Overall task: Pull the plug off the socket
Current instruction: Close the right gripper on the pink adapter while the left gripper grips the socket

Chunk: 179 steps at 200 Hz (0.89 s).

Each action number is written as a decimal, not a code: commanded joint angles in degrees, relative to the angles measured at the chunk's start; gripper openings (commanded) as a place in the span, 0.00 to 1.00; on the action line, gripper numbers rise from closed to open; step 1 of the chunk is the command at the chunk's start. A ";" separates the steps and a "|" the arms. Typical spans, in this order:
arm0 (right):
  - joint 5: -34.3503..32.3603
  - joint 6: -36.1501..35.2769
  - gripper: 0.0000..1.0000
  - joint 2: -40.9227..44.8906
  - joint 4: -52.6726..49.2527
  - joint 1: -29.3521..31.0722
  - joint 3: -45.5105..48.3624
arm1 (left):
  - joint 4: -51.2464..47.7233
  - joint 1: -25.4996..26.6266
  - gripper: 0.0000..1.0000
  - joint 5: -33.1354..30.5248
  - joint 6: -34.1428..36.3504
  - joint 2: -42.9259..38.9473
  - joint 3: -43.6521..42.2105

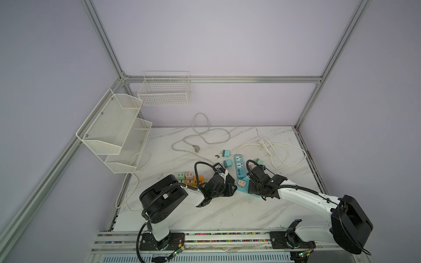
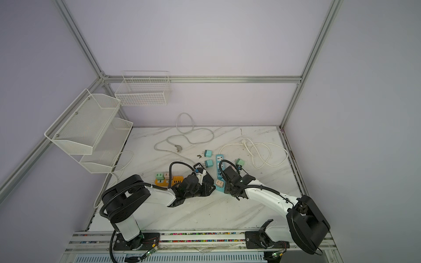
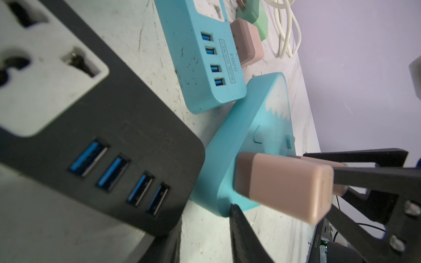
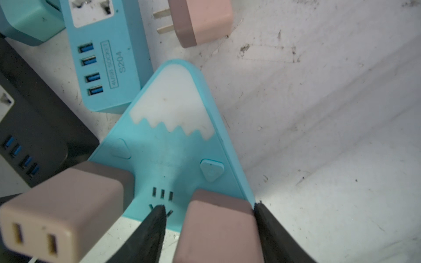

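1. The right gripper [image 4: 208, 227] is closing on a pink plug [image 4: 218, 227] seated in the triangular blue socket [image 4: 173, 145].
2. A second pink plug [image 4: 66, 209] sits plugged in beside it.
3. The left gripper [image 3: 205, 241] is part open, holding nothing, touching that socket's edge.

white arm links [image 1: 303, 198], black joint housings [image 1: 163, 200]; black corrugated cable looms [image 1: 200, 165]; black textured pincer fingers [image 4: 150, 232]; silver screws [image 3: 396, 243]
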<state>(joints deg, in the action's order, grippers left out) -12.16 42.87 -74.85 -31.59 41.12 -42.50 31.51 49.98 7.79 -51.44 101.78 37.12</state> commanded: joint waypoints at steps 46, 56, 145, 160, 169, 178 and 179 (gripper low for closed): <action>-0.19 -0.34 0.59 -1.64 1.23 -0.73 0.39 | 3.09 -0.93 0.37 -0.45 3.01 0.09 3.26; -0.48 -0.16 0.57 -1.53 0.80 -0.68 0.31 | 3.01 -1.17 0.37 -0.76 3.08 -0.09 3.22; 1.92 -7.14 0.42 -2.59 1.35 -3.75 -1.43 | -0.13 -1.46 0.38 0.42 5.30 -6.76 -2.21; 2.33 -8.18 0.41 -3.19 1.17 -3.77 -2.01 | -2.34 -1.45 0.39 -0.46 6.33 -9.90 -3.11; 1.92 -8.58 0.40 -3.20 1.10 -3.69 -2.06 | -5.01 -1.52 0.41 -2.19 6.95 -11.77 -2.63; 2.09 -9.47 0.40 -3.11 1.01 -3.68 -2.15 | -8.37 -1.75 0.41 -3.03 8.10 -12.91 -1.07; 2.16 -9.52 0.40 -3.11 1.01 -3.68 -2.15 | -8.69 -1.78 0.41 -2.91 8.33 -13.00 -0.81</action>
<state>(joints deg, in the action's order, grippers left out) -10.96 35.81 -77.36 -30.57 37.54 -43.31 28.71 48.82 7.77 -46.89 93.21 36.32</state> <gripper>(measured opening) 0.460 0.406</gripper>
